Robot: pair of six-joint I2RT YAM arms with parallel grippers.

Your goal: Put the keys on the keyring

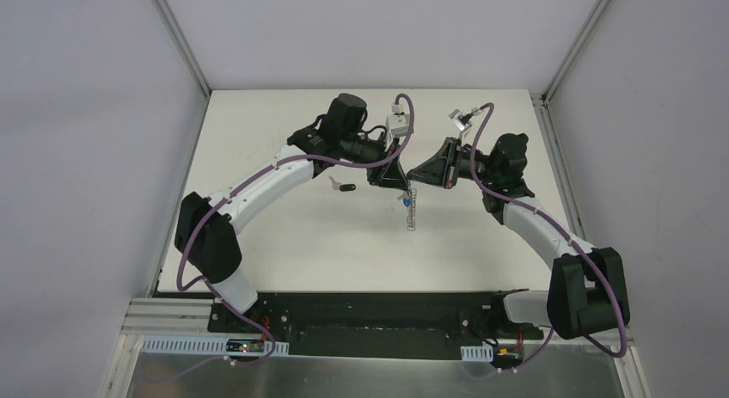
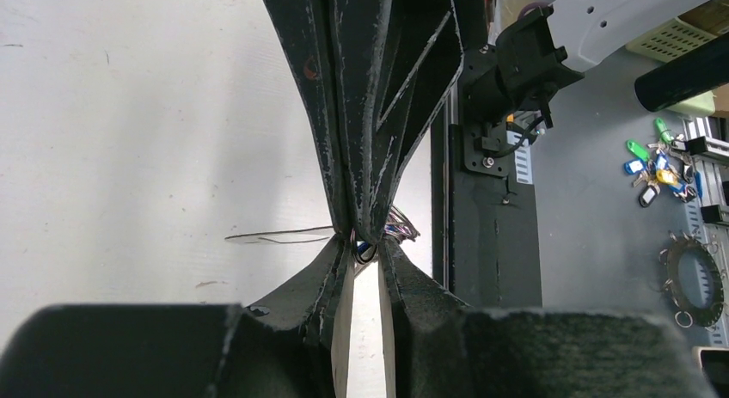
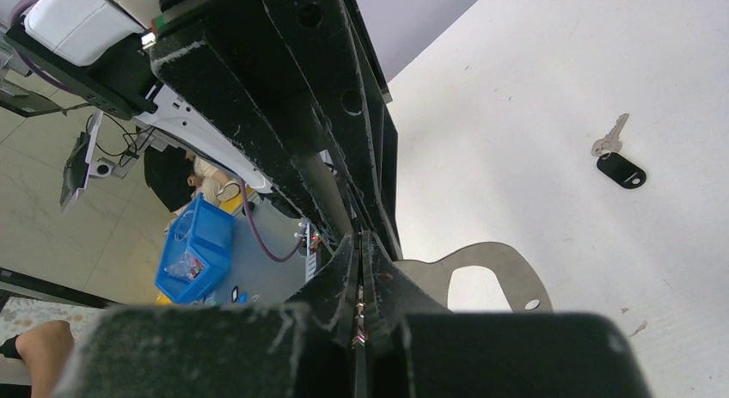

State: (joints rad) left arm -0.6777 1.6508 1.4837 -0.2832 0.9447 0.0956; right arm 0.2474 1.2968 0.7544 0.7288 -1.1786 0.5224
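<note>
Above the worktop (image 1: 292,243), the keyring (image 1: 412,213) dangles where left end effector (image 1: 398,183) and right end effector (image 1: 413,177) meet; the black-headed key (image 1: 345,188) lies left of it. Left wrist: left one nearly together, grip unclear. Right wrist: right one clamps the keyring; opposing pulls could free it.

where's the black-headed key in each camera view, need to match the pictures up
top external: black-headed key lies a little left of centre.
left wrist: not in it.
right wrist: black-headed key lies flat at the upper right, its metal blade pointing up.
shared landmark: the white table, seen in all three.
</note>
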